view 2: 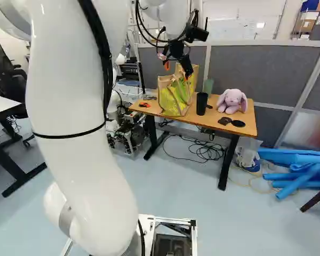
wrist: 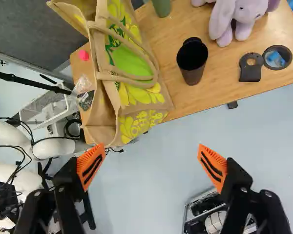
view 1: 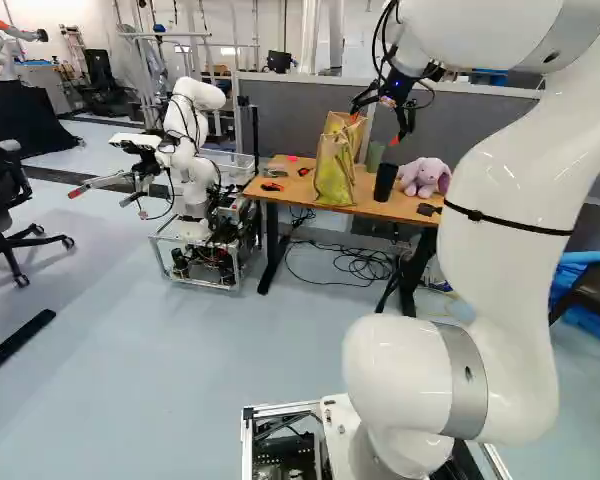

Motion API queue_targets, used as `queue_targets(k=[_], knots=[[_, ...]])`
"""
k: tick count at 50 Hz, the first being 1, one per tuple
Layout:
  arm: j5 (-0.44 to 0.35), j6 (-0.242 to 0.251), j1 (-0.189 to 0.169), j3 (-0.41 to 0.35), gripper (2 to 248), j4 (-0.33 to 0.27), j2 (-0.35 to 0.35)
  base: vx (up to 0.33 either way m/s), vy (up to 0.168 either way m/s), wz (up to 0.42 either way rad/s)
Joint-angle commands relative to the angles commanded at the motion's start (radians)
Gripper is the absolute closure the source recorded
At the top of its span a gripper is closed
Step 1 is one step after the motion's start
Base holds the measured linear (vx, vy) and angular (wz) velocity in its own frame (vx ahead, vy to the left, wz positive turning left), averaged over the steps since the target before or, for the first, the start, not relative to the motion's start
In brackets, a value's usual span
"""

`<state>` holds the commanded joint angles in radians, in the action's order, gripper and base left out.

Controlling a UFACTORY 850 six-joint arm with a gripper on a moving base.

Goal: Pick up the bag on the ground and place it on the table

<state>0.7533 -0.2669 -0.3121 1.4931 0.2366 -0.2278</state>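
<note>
One bag (view 1: 335, 170) up on the table (view 1: 365, 203), gripper (view 2: 176, 71) released

Left base view: the bag, tan with a yellow-green print, stands in the upper middle of the frame. Just to its right come a black cup (view 1: 385, 182) and a purple plush rabbit (view 1: 423, 177). Another robot (view 1: 185, 125) is at upper left; cables (view 1: 365, 265) lie under the table.

Right base view: the bag is at upper middle, with the gripper over it. Blue rolls (view 2: 296, 165) lie on the floor at middle right.

Wrist view: the gripper's two fingers stand wide apart, nothing between their orange pads (wrist: 91, 166). The bag is ahead of them, toward one finger; whether that finger touches it cannot be told.
</note>
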Motion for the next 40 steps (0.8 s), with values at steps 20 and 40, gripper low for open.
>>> queue_targets(k=[20,40], knots=[[-0.185,0.030,0.035,-0.160,3,-0.027,0.058,0.000,0.000,0.000],[-0.413,0.068,0.079,-0.357,3,-0.060,0.129,0.000,0.000,0.000]])
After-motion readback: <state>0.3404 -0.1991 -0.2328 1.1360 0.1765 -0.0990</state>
